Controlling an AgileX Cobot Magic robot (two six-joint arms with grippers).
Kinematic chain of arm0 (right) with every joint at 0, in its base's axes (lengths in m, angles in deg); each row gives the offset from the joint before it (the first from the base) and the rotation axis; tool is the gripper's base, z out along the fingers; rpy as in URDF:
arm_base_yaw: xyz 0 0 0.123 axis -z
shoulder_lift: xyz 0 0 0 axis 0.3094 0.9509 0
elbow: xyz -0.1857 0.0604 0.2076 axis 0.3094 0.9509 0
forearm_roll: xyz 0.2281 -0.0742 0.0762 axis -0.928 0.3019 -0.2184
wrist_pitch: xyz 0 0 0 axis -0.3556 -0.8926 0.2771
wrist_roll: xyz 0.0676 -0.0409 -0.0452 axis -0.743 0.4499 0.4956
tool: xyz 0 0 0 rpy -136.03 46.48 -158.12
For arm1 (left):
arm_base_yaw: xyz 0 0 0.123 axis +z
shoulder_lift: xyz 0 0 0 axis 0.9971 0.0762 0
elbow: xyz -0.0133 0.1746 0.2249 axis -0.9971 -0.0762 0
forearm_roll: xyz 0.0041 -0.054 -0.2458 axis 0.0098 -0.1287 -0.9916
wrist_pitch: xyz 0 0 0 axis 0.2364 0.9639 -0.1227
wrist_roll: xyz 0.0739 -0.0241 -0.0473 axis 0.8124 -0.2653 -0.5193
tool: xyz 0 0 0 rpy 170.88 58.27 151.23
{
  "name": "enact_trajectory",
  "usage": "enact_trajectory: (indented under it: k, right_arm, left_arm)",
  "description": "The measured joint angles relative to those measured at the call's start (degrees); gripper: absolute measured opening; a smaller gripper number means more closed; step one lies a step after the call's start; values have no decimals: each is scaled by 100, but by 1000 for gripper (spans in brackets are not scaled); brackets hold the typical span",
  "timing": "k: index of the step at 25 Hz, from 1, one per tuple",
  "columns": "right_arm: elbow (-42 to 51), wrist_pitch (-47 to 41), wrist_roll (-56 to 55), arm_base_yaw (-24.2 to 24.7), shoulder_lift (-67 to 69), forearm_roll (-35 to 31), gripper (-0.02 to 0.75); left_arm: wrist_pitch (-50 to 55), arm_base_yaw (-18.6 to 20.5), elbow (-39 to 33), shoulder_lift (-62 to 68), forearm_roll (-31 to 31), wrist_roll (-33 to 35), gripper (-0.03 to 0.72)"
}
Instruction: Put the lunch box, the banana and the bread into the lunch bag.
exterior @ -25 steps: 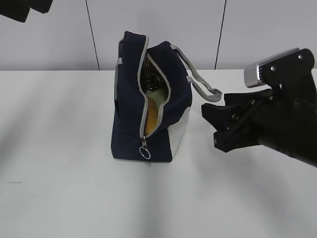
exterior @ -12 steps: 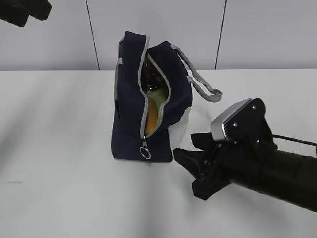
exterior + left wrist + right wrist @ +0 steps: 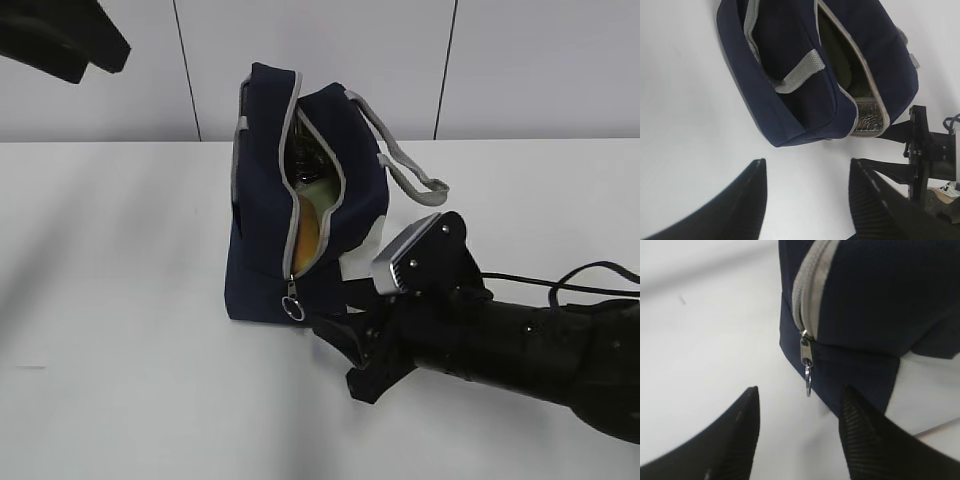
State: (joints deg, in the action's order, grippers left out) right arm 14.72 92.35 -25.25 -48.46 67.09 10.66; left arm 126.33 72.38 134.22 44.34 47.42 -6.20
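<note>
- Your lunch bag (image 3: 300,200) stands upright on the white table (image 3: 120,300), zipper open down its near end, the gap showing yellow-orange inside that I can't sort into banana or bread from here.
- Something dark sits higher in the opening; can't tell you whether that's the lunch box.
- Your right gripper (image 3: 345,355) is low at the bag's near bottom corner, just beside the ring pull (image 3: 292,308).
- From the right wrist view: both fingers spread wide, empty, and the ring pull (image 3: 808,380) hangs between and beyond them, touching neither.
- The zipper slider (image 3: 805,351) sits at the bottom of the grey zipper tape, right where navy fabric meets the lower seam.
- White lower panel (image 3: 925,390) shows to the right of that seam.
- Your left gripper (image 3: 807,200) is well apart from the bag, high at the top-left corner of the exterior view; its claw is wide apart and holding nothing.
- From the left wrist view you're looking down on the bag (image 3: 815,75): grey handle (image 3: 800,72) lying across the navy side, silver lining (image 3: 870,117) glinting at the open mouth.
- The right arm (image 3: 930,150) shows at that view's right edge, beside the bag's open end.
</note>
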Motion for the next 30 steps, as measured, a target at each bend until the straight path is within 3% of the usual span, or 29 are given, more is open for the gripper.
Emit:
enact_trajectory:
  k: [30]
  right_arm:
    - [-1195, 3, -213, 0, 1411, 519, 228]
  left_arm:
    - [-133, 0, -8, 325, -20, 0, 373]
